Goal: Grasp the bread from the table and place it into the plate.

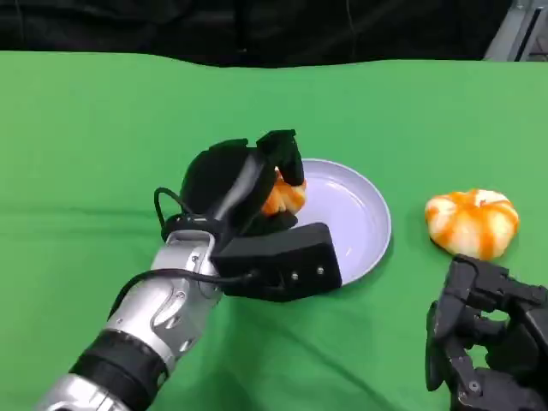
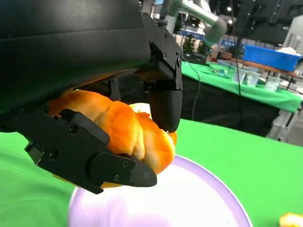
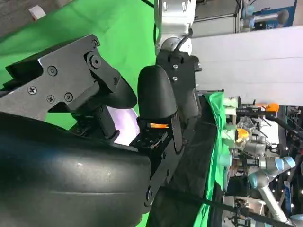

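Observation:
My left hand grips an orange glazed bread and holds it just above the left part of the pale lavender plate. In the left wrist view the black fingers wrap around the bread, with the plate right beneath it. A second bread, orange and white, lies on the green cloth to the right of the plate. My right hand hovers at the front right, near that bread, holding nothing. Its fingers stand apart in the right wrist view.
Green cloth covers the table, whose far edge meets a dark backdrop. The left forearm reaches in diagonally from the front left. Other tables and robot arms stand beyond the far edge.

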